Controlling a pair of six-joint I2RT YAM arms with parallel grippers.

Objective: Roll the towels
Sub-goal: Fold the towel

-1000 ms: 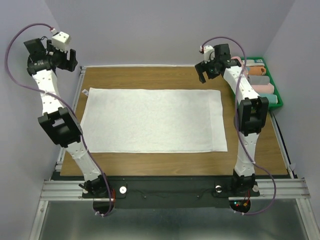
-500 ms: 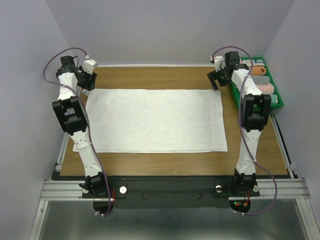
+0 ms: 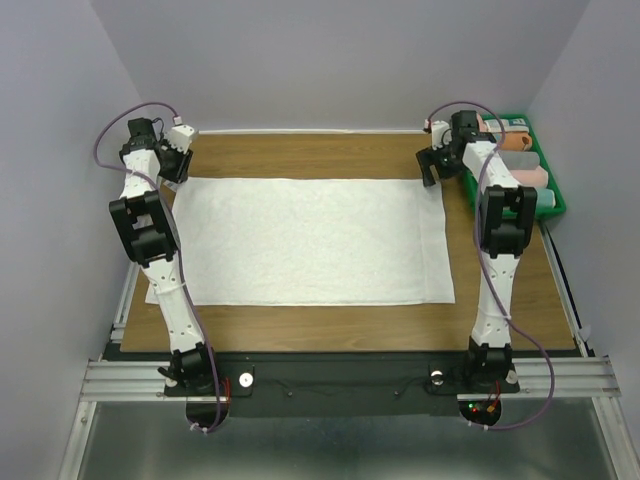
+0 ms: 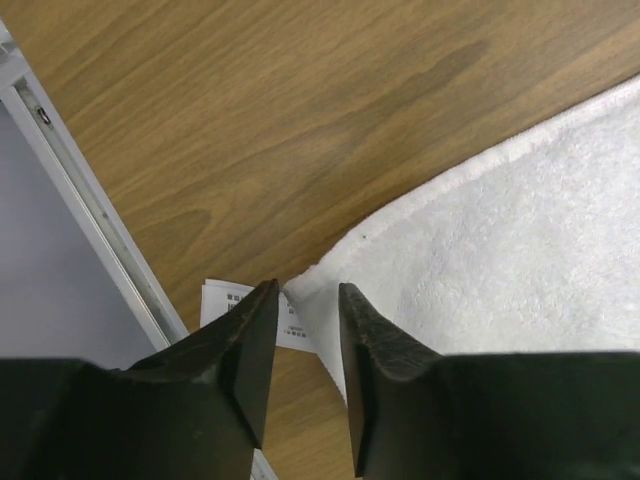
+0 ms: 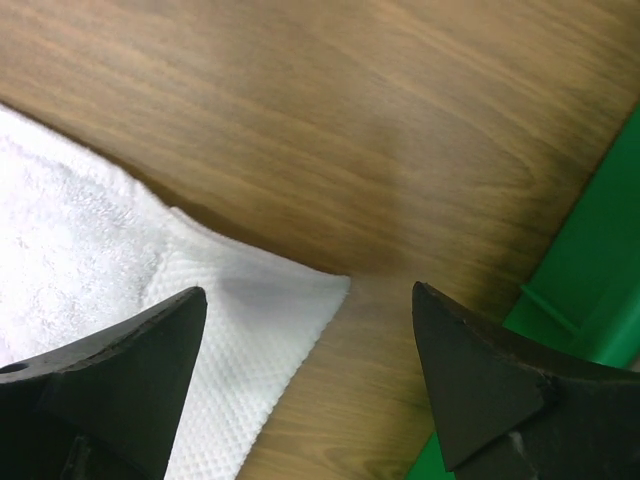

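A white towel (image 3: 310, 240) lies flat and spread out on the wooden table (image 3: 300, 150). My left gripper (image 3: 172, 165) is low over its far left corner. In the left wrist view the towel corner (image 4: 330, 270) and its label tag (image 4: 225, 300) show in the narrow gap between the black fingers of my left gripper (image 4: 302, 295); the jaws stand slightly apart. My right gripper (image 3: 432, 170) is over the far right corner. In the right wrist view my right gripper (image 5: 310, 300) is wide open, with the towel corner (image 5: 260, 300) flat between its fingers.
A green bin (image 3: 553, 195) with several rolled towels (image 3: 515, 145) stands at the far right of the table; its edge shows in the right wrist view (image 5: 600, 290). A metal rail (image 4: 80, 200) runs along the table's left edge, close to my left gripper.
Both arms have swung in and come down from raised positions onto the towel's two far corners. The towel has not moved.
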